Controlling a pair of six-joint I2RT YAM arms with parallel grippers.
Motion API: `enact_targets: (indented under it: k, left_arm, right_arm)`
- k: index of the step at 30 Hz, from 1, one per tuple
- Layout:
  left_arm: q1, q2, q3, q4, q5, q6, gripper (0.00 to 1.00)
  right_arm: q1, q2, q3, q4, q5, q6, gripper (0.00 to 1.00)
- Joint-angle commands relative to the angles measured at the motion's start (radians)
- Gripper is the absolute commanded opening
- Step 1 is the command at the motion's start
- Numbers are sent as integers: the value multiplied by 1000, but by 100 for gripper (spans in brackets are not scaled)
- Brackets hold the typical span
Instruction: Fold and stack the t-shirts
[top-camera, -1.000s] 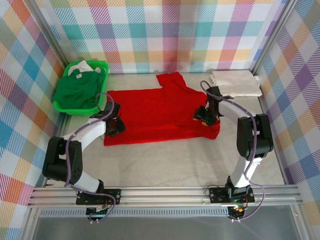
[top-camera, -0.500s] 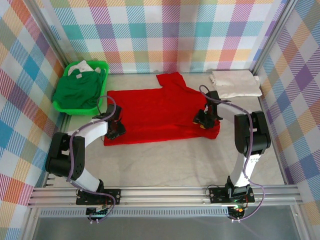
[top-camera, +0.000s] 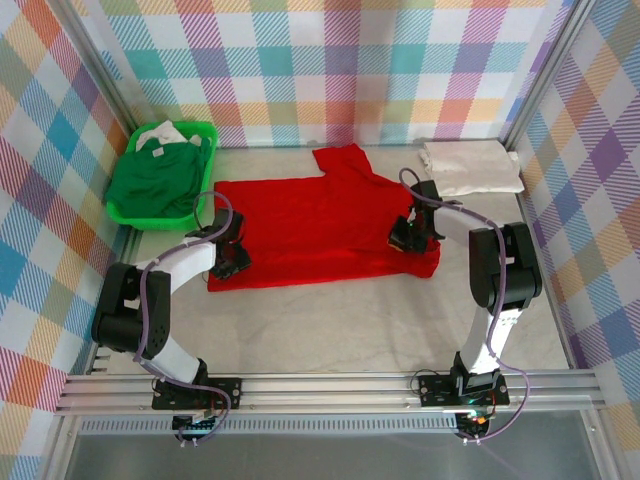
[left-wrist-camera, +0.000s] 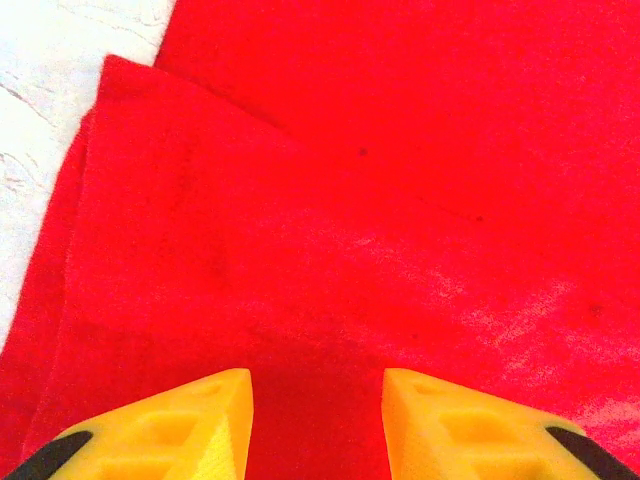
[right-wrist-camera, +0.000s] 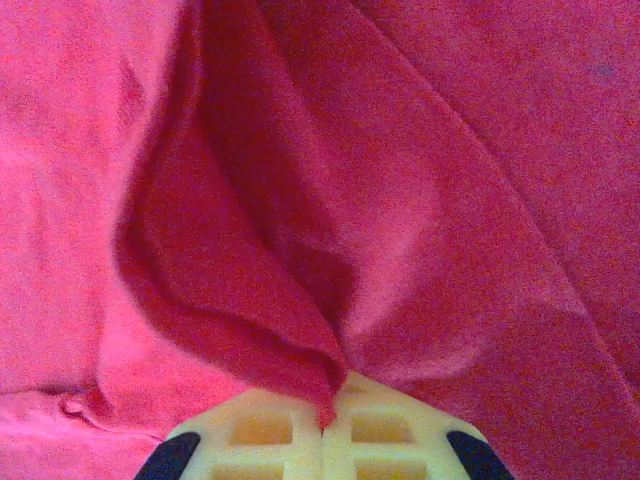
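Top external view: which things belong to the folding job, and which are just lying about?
Job:
bright red cloth t-shirt
folded cream-white cloth t-shirt
dark green cloth t-shirt

Lying about:
bright green plastic basket
pale table

T-shirts: three. One red t-shirt (top-camera: 320, 225), one cream-white t-shirt (top-camera: 470, 166), one dark green t-shirt (top-camera: 155, 180).
Basket (top-camera: 150, 218): one, bright green.
White cloth scrap (top-camera: 165, 130) at basket's far edge: one, cannot tell whether separate garment.
Tabletop (top-camera: 330, 320): one.
Arms: two.
Grippers: two, left gripper (top-camera: 232, 262) and right gripper (top-camera: 410, 238).
Fingers (left-wrist-camera: 180, 420): two per gripper, four in all.
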Motion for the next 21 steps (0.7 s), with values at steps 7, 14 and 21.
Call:
enact_targets:
  k: [7, 14, 21]
  left_arm:
    - [-12, -20, 6, -13, -41, -9, 39]
    - [-12, -4, 21, -11, -54, -1, 40]
    - [-12, -12, 30, -8, -62, -5, 41]
  right_arm:
    - [28, 58, 232, -34, -16, 7, 0]
    - [60, 190, 421, -19, -65, 29, 27]
    - [54, 118, 445, -32, -98, -20, 38]
